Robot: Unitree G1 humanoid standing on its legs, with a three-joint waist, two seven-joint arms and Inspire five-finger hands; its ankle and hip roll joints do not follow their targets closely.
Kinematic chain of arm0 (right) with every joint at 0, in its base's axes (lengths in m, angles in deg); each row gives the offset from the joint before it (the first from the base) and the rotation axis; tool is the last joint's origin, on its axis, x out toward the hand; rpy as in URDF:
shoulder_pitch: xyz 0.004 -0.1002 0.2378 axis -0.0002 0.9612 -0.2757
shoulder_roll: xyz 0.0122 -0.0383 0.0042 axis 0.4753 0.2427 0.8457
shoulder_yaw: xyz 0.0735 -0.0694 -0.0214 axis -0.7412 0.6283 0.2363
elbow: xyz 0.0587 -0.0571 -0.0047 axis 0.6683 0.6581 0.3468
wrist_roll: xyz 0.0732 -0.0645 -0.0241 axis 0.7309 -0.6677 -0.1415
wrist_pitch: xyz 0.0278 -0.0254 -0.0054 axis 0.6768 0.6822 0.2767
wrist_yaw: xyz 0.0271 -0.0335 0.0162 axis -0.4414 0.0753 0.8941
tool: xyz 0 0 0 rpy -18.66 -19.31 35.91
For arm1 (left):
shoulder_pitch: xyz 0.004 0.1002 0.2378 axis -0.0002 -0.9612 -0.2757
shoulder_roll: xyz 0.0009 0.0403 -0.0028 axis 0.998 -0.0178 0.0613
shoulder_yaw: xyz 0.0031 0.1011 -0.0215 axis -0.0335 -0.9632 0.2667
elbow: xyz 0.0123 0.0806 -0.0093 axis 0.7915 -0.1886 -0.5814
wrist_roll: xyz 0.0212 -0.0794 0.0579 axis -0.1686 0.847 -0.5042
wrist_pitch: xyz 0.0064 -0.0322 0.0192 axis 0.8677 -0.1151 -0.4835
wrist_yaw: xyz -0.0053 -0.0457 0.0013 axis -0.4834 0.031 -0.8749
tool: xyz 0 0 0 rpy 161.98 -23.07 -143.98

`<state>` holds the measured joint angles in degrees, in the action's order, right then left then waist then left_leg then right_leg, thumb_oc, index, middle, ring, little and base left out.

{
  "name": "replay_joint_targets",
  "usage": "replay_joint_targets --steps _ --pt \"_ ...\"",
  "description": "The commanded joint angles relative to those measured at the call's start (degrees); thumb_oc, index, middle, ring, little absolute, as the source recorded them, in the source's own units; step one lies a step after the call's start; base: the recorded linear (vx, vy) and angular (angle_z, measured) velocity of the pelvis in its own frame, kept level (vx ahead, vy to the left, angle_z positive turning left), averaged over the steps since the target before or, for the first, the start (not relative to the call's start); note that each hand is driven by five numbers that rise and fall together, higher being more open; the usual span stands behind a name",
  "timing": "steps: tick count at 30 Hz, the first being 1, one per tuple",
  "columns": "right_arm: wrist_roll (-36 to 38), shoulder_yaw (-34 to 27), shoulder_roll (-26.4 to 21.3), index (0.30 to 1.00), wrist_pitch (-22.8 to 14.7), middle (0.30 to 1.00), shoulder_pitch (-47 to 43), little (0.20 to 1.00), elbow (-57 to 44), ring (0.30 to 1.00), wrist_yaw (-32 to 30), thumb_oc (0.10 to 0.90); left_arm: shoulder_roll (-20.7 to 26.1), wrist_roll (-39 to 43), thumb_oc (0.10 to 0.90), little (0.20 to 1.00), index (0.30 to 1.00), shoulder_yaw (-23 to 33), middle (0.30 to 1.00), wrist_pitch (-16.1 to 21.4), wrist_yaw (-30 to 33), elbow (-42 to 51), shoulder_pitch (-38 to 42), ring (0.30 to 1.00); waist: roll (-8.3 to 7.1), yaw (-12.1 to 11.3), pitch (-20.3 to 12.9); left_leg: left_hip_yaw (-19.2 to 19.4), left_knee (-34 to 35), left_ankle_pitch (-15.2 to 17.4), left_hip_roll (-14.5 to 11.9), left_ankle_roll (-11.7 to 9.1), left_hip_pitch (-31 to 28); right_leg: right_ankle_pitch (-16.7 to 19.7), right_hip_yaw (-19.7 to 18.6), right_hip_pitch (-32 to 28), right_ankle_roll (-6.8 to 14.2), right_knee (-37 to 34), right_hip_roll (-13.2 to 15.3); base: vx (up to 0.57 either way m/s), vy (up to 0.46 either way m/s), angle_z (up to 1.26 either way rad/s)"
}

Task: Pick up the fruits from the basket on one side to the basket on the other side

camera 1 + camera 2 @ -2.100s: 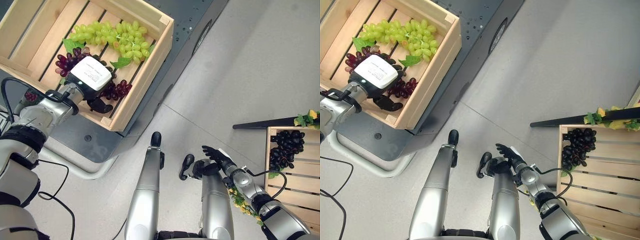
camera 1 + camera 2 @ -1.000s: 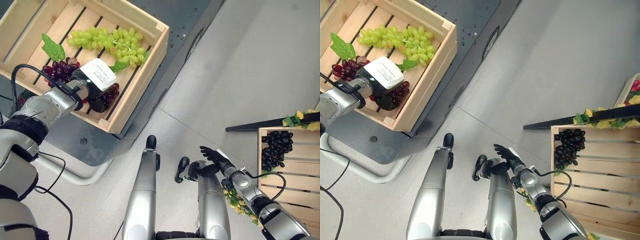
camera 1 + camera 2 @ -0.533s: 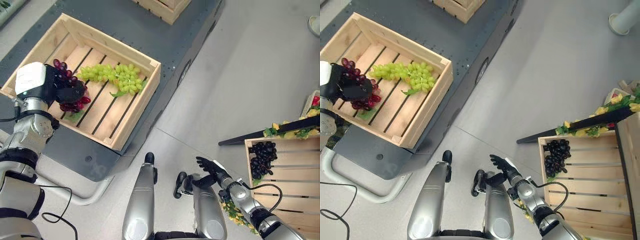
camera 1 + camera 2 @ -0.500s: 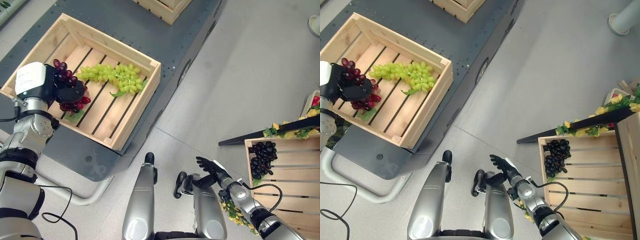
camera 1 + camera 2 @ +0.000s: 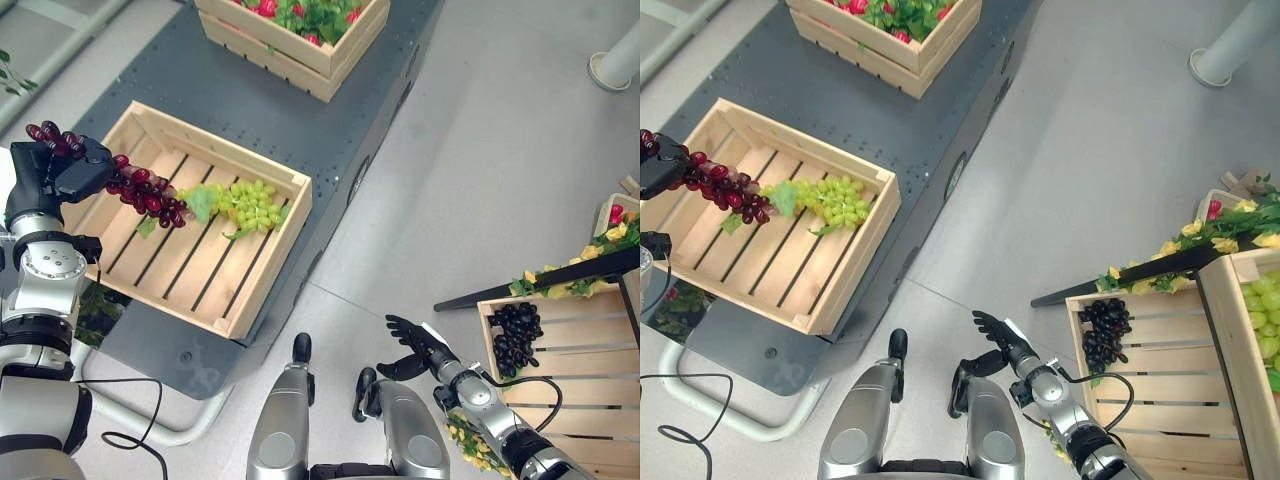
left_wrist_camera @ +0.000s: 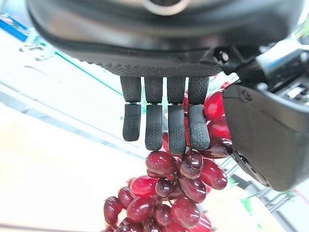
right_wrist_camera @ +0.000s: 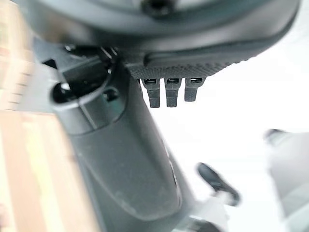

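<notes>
The left robot hand (image 5: 62, 170) is raised at the robot's far left, above the left end of the wooden crate (image 5: 262, 272) that sits on the dark grey platform (image 5: 300, 130). Its fingers (image 6: 169, 123) and thumb (image 6: 263, 140) are curled round the top of a bunch of red grapes (image 5: 145, 197). The bunch hangs clear of the crate floor and trails from the hand toward the crate's middle, with a few berries sticking out past the back of the hand. In the left wrist view the red berries (image 6: 169, 193) sit pinched between fingers and thumb, and the rest of the cluster dangles beyond the fingertips.

Inside the crate a bunch of green grapes (image 5: 245, 205) lies on the slats near the far wall. A green leaf (image 5: 200, 203) sits just beside the lower tip of the red bunch. Whether the red bunch touches the green one cannot be told.

The right robot hand (image 5: 420, 345) is low over the pale floor (image 5: 480, 160), well apart from both crates, with its fingers spread and relaxed and nothing in it.

At the robot's right stands a second wooden crate (image 5: 1160, 400) holding a bunch of black grapes (image 5: 1100, 335) in its far-left corner. Yellow flowers with leaves (image 5: 1230, 232) run along a dark bar behind it. Another crate of red fruit and leaves (image 5: 300, 25) stands at the far end of the platform.
</notes>
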<state>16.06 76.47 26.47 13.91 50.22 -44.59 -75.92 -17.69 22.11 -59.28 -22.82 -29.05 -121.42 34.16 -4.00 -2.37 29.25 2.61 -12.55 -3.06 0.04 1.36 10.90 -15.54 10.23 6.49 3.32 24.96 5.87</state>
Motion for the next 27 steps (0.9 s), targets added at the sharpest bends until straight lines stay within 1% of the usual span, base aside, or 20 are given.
replay_joint_targets --steps 1,2,4,6,7,10,11,14,17,19,21,23,24,26,27 --pt "3.72 -2.56 -4.33 0.900 -4.00 0.900 1.37 0.900 -3.95 0.900 2.61 0.800 0.17 0.15 0.400 0.300 0.300 3.80 0.300 5.93 4.45 4.38 1.08 0.300 5.00 2.00 -12.89 -1.57 1.89 11.90 4.39 1.35 -8.21 8.31 -0.88 -3.39 0.04 -13.27 -1.33 0.02 -0.037 -0.03" --pt "3.58 -2.64 -4.40 0.900 -4.42 0.900 1.42 0.900 -4.23 0.900 2.48 0.800 0.17 -0.16 0.400 0.300 0.300 3.65 0.300 6.34 4.28 4.60 1.02 0.300 5.10 2.02 -13.11 -1.60 2.23 11.80 4.39 1.31 -8.50 8.41 -0.86 -3.65 0.08 -13.53 -1.36 0.02 -0.050 -0.01" --pt "4.89 -3.18 -5.49 0.900 -5.69 0.900 0.74 0.900 -6.93 0.900 2.92 0.800 0.70 -3.62 0.400 0.300 0.300 2.31 0.300 7.57 2.96 6.63 0.94 0.300 5.76 1.95 -15.21 -2.10 5.36 10.73 4.51 1.09 -10.74 9.62 -0.85 -5.79 0.51 -16.09 -1.55 0.01 -0.061 0.00" --pt "6.06 -3.70 -5.88 0.900 -4.63 0.900 0.53 0.900 -9.01 0.900 3.91 0.800 1.37 -4.64 0.400 0.300 0.300 2.02 0.300 8.35 2.21 7.23 0.89 0.300 6.07 1.99 -16.42 -2.31 7.08 10.22 4.60 1.01 -11.87 10.26 -1.04 -6.69 0.76 -17.44 -1.71 0.02 -0.045 0.00" --pt "6.97 -4.05 -6.48 0.900 -5.08 0.900 0.10 0.900 -11.12 0.900 4.59 0.800 2.30 -5.40 0.400 0.300 0.300 1.52 0.300 10.38 1.76 7.50 1.31 0.300 6.49 2.09 -17.68 -2.43 9.02 9.51 4.63 0.89 -12.96 11.12 -1.29 -7.70 0.98 -19.14 -1.84 0.01 -0.044 0.00" --pt "8.43 -4.57 -6.96 0.900 -5.00 0.900 -0.79 0.900 -14.59 0.900 4.72 0.800 3.37 -7.16 0.400 0.300 0.300 0.54 0.300 11.25 1.91 8.88 2.47 0.300 6.95 2.16 -18.93 -2.75 11.36 8.60 4.78 0.79 -14.00 12.04 -1.67 -8.56 1.23 -20.87 -2.11 -0.01 -0.050 -0.03" --pt "8.67 -4.82 -7.11 0.900 -5.76 0.900 -1.55 0.900 -15.85 0.900 4.65 0.800 3.64 -7.70 0.400 0.300 0.300 -0.11 0.300 12.22 2.13 9.13 3.33 0.300 7.12 2.13 -19.46 -2.93 12.53 8.17 4.84 0.73 -14.53 12.43 -1.73 -9.04 1.34 -21.75 -2.23 -0.03 -0.064 -0.03" --pt "9.50 -4.68 -7.87 0.900 -6.17 0.900 -4.41 0.900 -18.38 0.900 4.58 0.800 4.28 -7.79 0.400 0.300 0.300 -2.41 0.300 13.57 2.15 8.65 6.89 0.300 7.63 2.26 -20.57 -3.16 14.88 7.30 4.96 0.63 -15.58 13.31 -1.84 -9.83 1.51 -23.55 -2.57 -0.06 -0.061 -0.05" --pt "9.91 -4.45 -8.78 0.900 -5.33 0.900 -8.46 0.900 -21.67 0.900 4.95 0.800 4.60 -8.24 0.400 0.300 0.300 -4.92 0.300 15.35 2.79 8.25 11.02 0.300 8.14 2.44 -21.69 -3.51 17.24 6.24 5.06 0.40 -16.26 14.29 -2.07 -10.46 1.66 -25.65 -2.97 -0.07 -0.049 -0.04" --pt "11.90 -4.09 -9.60 0.900 -3.30 0.900 -11.73 0.900 -23.66 0.900 4.89 0.800 4.41 -7.62 0.400 0.300 0.300 -7.03 0.300 16.28 3.06 7.85 14.30 0.300 8.21 2.50 -22.30 -4.07 17.55 6.12 5.21 0.17 -16.12 14.95 -2.27 -10.92 1.60 -27.18 -3.29 -0.06 -0.048 -0.01" --pt "13.53 -4.21 -9.42 0.900 -1.83 0.900 -13.97 0.900 -24.75 0.900 4.61 0.800 3.73 -7.27 0.400 0.300 0.300 -7.93 0.300 16.65 3.13 8.40 15.63 0.300 8.10 2.55 -22.83 -3.82 17.55 6.26 5.09 0.19 -16.21 15.19 -2.35 -11.05 1.59 -27.70 -3.40 -0.03 -0.046 -0.06" --pt "14.98 -4.47 -9.17 0.900 -1.28 0.900 -15.13 0.900 -25.23 0.900 4.60 0.800 3.26 -7.19 0.400 0.300 0.300 -8.16 0.300 17.09 3.00 9.11 15.94 0.300 7.97 2.54 -23.12 -3.46 17.55 6.34 4.97 0.19 -16.34 15.27 -2.38 -11.26 1.56 -28.00 -3.47 -0.01 -0.045 -0.13" --pt "17.04 -4.92 -8.80 0.900 0.06 0.900 -16.86 0.900 -26.14 0.900 4.36 0.800 2.63 -7.50 0.400 0.300 0.300 -8.21 0.300 16.89 2.75 10.42 16.34 0.300 7.78 2.49 -23.47 -3.23 17.55 6.40 4.85 0.15 -16.35 15.30 -2.46 -11.49 1.40 -28.43 -3.59 -0.01 -0.058 -0.10" --pt "18.40 -5.27 -8.31 0.900 1.07 0.900 -19.23 0.900 -26.61 0.900 3.87 0.800 1.98 -7.60 0.400 0.300 0.300 -9.06 0.300 16.15 2.14 11.94 17.74 0.300 7.60 2.44 -23.87 -3.26 17.55 6.49 4.79 0.05 -16.33 15.38 -2.53 -11.73 1.23 -28.95 -3.78 -0.02 -0.064 -0.05" --pt "19.66 -5.12 -7.93 0.900 2.50 0.900 -21.27 0.900 -26.78 0.900 4.50 0.800 1.45 -8.12 0.400 0.300 0.300 -10.01 0.300 15.77 1.73 12.24 19.13 0.300 7.46 2.38 -24.07 -3.26 17.55 6.54 4.73 -0.06 -16.33 15.48 -2.47 -11.95 1.13 -29.36 -3.89 -0.02 -0.069 -0.04"
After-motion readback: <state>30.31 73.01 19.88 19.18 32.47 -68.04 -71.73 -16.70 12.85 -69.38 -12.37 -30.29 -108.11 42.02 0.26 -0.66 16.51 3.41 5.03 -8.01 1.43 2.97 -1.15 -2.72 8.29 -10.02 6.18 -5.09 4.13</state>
